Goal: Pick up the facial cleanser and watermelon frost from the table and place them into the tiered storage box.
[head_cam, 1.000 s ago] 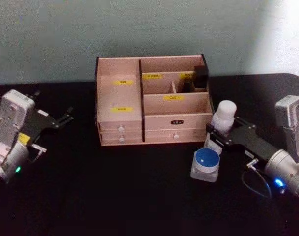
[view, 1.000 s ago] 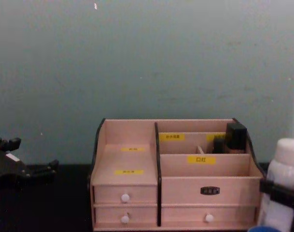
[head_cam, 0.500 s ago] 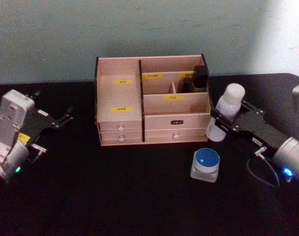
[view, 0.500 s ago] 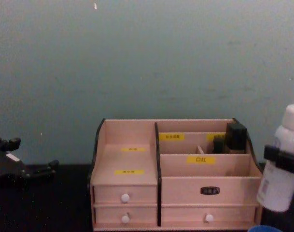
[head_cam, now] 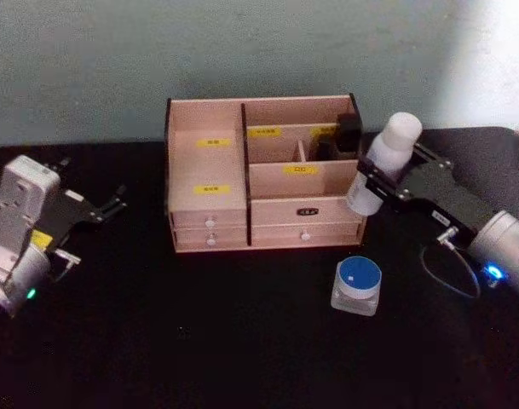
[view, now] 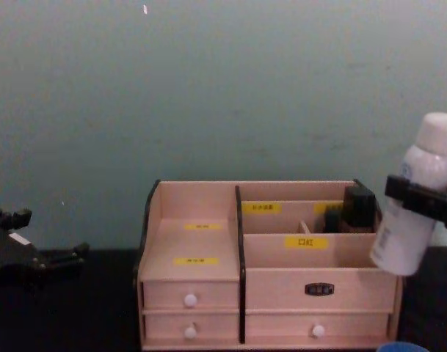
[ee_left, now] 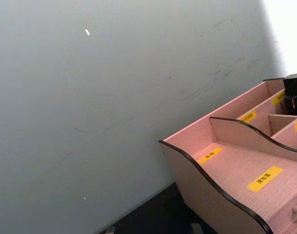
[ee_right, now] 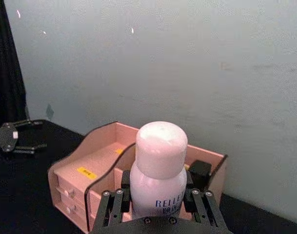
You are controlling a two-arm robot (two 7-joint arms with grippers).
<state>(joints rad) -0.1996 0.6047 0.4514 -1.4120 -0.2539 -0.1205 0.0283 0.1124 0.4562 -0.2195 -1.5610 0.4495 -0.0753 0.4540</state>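
Gripping the facial cleanser (head_cam: 383, 162) round its middle, your right arm (head_cam: 451, 204) has its jaws clenched on the white bottle and holds it clear of the black surface (head_cam: 242, 341), just beside the right end wall of the tiered storage box (head_cam: 306, 209). The bottle's long axis is tilted: the cap leans up and away to the right, and the base points down and left toward the box. So the open compartments lie to the left of the jaws and a little lower, and you should judge the coming move as a short carry leftward over the wall, righting the bottle as you go. A black item (head_cam: 348, 132) already stands in the far right compartment, so aim clear of it.

The blue-lidded jar (head_cam: 357, 285), likely the watermelon frost, stands on the surface near the box's right front corner, closer to your right arm. Your left arm (head_cam: 20, 230) sits parked at the far left, its jaws released.

Blue letters "RELLE" show on the bottle, the rest hidden behind the jaws. One yellow label (view: 305, 242) reads "口红"; the others are too small to read.
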